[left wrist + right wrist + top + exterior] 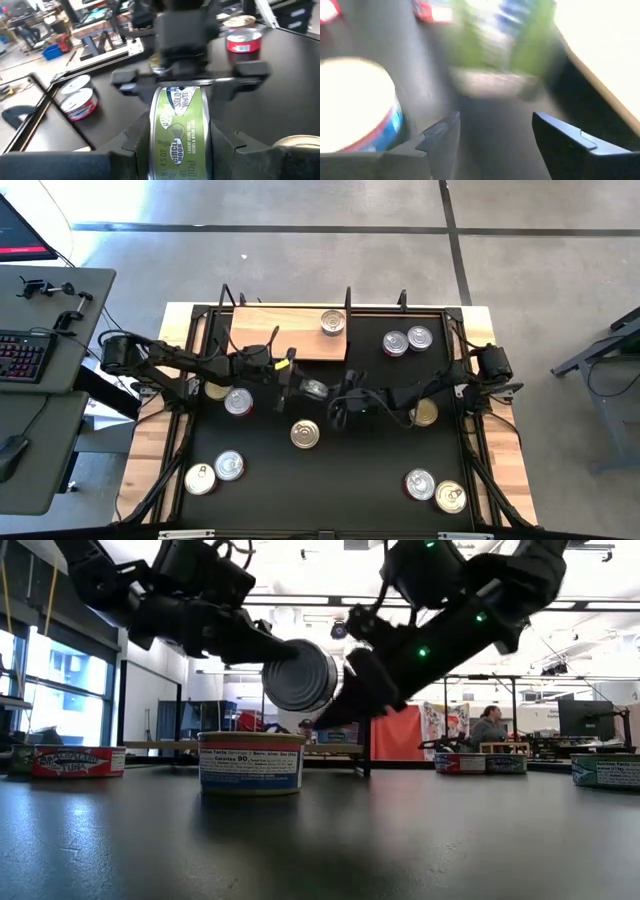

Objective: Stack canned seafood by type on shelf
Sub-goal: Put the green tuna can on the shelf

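Left gripper [300, 387] clamped on a green-labelled can [179, 131], tipped on edge and lifted clear of the black mat [330, 480], just off the near edge of the shelf [288, 332]. In the low view, silver lid [301, 675] of that can facing the camera, hanging above a blue-and-white labelled can [250, 761] standing on the mat. Right gripper [337, 402] close beside the held can on the side away from the left arm, fingers [565, 141] spread apart with nothing between them; seemingly just clear of the can's rim, though the right wrist view is too smeared to be sure of a gap. One silver-lidded can [333, 321] resting on the shelf, toward its right end. A pair of cans [408, 340] on the mat just right of the shelf. Another two cans below the shelf's left end, under the left arm. Two more cans [214, 472] far from the shelf at the mat's near left corner, and two others [435, 490] at the near right corner. A person [489, 727] seated in the room behind the table
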{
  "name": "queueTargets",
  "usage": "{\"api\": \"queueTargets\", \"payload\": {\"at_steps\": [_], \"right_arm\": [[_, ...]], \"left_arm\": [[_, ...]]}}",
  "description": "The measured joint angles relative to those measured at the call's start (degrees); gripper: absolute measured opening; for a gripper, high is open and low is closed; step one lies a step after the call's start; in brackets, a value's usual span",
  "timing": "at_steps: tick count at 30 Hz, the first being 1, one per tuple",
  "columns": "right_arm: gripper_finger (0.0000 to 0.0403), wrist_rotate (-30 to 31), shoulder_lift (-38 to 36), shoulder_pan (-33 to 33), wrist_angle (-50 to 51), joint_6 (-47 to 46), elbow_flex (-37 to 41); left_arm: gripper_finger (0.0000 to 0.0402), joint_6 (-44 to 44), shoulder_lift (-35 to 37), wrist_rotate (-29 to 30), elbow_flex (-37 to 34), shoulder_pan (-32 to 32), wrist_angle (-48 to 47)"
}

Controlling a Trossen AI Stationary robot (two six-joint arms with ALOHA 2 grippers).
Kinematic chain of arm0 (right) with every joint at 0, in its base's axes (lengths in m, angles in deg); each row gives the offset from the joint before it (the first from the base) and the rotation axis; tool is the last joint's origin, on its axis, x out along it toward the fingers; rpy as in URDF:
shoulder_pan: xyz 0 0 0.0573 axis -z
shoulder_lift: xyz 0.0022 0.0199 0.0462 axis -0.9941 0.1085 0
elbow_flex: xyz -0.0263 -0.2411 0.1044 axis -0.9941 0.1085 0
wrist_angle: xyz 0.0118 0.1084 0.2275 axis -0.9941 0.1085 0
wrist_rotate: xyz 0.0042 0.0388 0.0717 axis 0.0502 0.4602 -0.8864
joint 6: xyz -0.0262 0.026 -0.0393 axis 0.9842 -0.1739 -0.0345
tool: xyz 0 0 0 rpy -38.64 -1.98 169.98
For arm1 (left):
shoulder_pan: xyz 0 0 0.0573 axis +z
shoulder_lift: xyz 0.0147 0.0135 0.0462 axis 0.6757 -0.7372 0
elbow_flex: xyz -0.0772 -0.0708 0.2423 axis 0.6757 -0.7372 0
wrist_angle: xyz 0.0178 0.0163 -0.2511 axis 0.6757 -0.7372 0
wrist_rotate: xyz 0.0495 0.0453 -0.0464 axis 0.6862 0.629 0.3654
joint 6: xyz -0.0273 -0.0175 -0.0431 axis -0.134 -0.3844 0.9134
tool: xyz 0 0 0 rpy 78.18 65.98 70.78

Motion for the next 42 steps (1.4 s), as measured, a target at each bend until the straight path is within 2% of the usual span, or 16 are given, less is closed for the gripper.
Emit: {"api": "queueTargets", "payload": {"at_steps": [5,9,13,16,22,24,28,32,38,42], "right_arm": [[0.0245,0.08,1.98,-1.11,-15.39,6.05,3.42],[0.0245,3.64,1.94,-2.42,-20.48,8.05,3.95],[0.0237,6.43,2.00,-4.40,-24.51,12.18,4.01],[0.0212,7.81,2.00,-5.15,-27.02,13.69,4.01],[0.0130,7.46,2.00,-4.80,-27.02,12.66,4.01],[0.0124,7.24,2.00,-4.45,-26.80,12.62,3.80],[0.0124,7.30,1.97,-3.59,-20.96,13.21,1.54],[0.0124,6.98,0.73,-2.79,-5.55,8.76,-3.26],[0.0125,7.09,0.65,-1.55,19.17,1.89,-11.99],[0.0126,6.18,0.65,-0.81,23.30,2.78,-14.46]], "left_arm": [[0.0123,1.49,0.15,-3.89,0.00,0.45,1.57],[0.0123,1.62,0.48,-4.76,-0.55,0.35,2.59],[0.0123,3.73,1.05,-4.90,-3.75,0.35,10.74],[0.0123,5.21,1.01,-4.47,-6.45,0.35,14.96],[0.0123,6.11,1.06,-2.72,-8.77,0.30,17.40],[0.0134,6.33,1.12,-2.84,-8.81,0.30,17.21],[0.0179,6.64,1.18,-1.70,-8.90,0.41,14.49],[0.0208,3.44,1.43,-0.27,-8.87,0.41,10.16],[0.0218,-2.10,3.35,7.66,-7.45,-2.29,3.33],[0.0219,-6.10,3.37,14.70,-3.02,-5.96,-6.36]]}}
